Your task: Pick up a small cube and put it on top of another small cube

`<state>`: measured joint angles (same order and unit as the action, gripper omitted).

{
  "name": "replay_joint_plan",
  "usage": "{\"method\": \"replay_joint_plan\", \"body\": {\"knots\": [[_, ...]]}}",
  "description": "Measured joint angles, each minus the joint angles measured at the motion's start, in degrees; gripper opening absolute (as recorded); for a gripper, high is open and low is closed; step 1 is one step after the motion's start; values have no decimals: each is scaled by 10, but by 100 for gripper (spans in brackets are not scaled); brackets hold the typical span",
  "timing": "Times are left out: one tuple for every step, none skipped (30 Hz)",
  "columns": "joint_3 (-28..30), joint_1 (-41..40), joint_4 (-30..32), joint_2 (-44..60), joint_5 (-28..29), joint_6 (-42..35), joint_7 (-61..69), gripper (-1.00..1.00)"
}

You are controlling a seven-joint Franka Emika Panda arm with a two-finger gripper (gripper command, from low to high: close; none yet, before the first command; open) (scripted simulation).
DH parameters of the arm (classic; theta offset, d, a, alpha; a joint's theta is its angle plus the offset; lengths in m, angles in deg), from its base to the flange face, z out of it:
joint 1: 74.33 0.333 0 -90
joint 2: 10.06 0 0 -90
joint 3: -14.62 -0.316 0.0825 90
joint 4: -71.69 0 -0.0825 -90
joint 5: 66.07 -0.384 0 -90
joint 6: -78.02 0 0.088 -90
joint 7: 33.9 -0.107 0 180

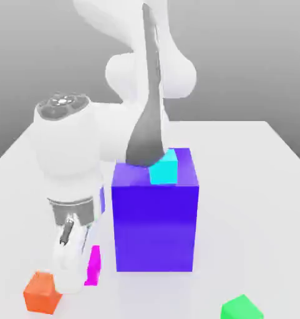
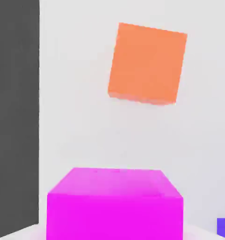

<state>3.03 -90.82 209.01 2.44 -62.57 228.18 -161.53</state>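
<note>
The small cube (image 1: pixel 93 265) is magenta-pink and sits low near the table's front, at the exterior view's left of the big blue block. My gripper (image 1: pixel 82 275) is down at it, and the white hand covers part of the cube. In the hand view the small cube (image 2: pixel 115 204) is very close, right between the jaws, and the gripper is shut on it. I cannot tell whether the cube has left the table.
An orange cube (image 1: pixel 42 291) (image 2: pixel 148 63) lies just beside the hand. The tall blue-purple block (image 1: pixel 155 218) (image 2: pixel 224 227) stands close by with a cyan cube (image 1: pixel 163 167) on top. A green cube (image 1: pixel 241 309) sits at the front right. The table edge (image 2: pixel 39 117) is near.
</note>
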Motion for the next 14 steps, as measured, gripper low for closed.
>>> {"method": "replay_joint_plan", "body": {"knots": [[-11,18,-8,2,5,-6,-17,-100],[-18,38,-15,3,8,-12,-32,-100],[-29,55,-22,5,12,-18,-48,-100],[-38,73,-29,7,18,-24,-66,-100],[-47,91,-37,14,27,-28,-87,-100],[-51,113,-48,29,41,-26,-110,-100],[-49,140,-61,55,59,-16,-136,-100],[-44,158,-69,80,74,-2,-153,-100],[-36,170,-74,101,86,13,-165,100],[-36,170,-74,101,86,13,-165,100],[-36,170,-74,101,86,13,-165,100],[-36,170,-74,101,86,13,-165,100],[-36,170,-74,101,86,13,-165,100],[-36,170,-74,101,86,13,-165,100]]}}
